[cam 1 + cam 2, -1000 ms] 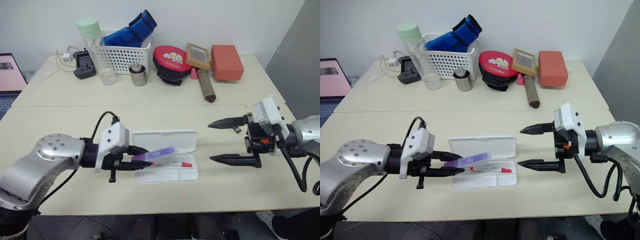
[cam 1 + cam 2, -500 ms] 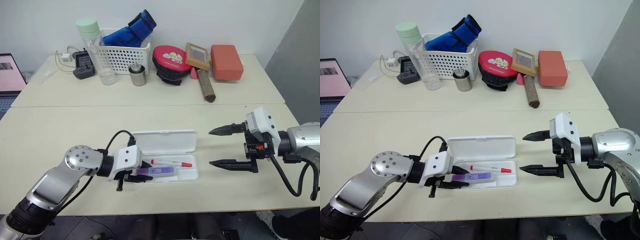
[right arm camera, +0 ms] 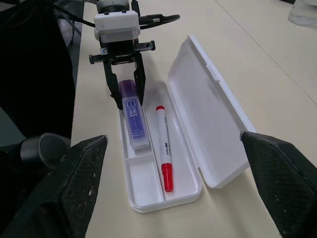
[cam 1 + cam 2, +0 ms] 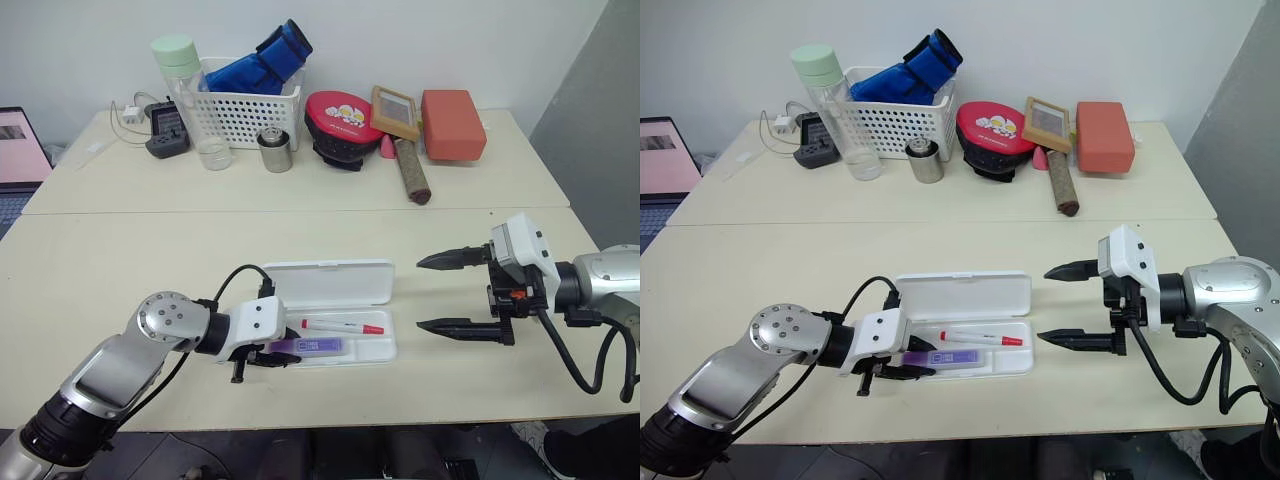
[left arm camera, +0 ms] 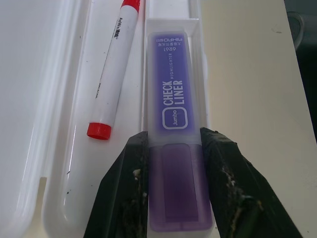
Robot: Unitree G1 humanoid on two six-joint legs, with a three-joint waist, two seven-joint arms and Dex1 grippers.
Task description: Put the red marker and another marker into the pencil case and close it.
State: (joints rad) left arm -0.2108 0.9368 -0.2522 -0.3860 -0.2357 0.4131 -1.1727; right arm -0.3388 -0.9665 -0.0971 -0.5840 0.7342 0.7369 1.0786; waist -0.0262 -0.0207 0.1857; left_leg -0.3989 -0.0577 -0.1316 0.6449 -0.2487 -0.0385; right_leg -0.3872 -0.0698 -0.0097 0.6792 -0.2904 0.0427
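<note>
Nearest, my left gripper was clamped on the purple marker, seated in the near compartment of the pencil case, long axis parallel to the case's length. Beside it, farther in, the red marker lay parallel. Right of the case, my right gripper stood wide, empty, presumably to shut the lid.

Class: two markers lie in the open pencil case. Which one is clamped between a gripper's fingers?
The stubby purple marker, held at its end by the left gripper. The red-capped white marker lies free alongside it.
</note>
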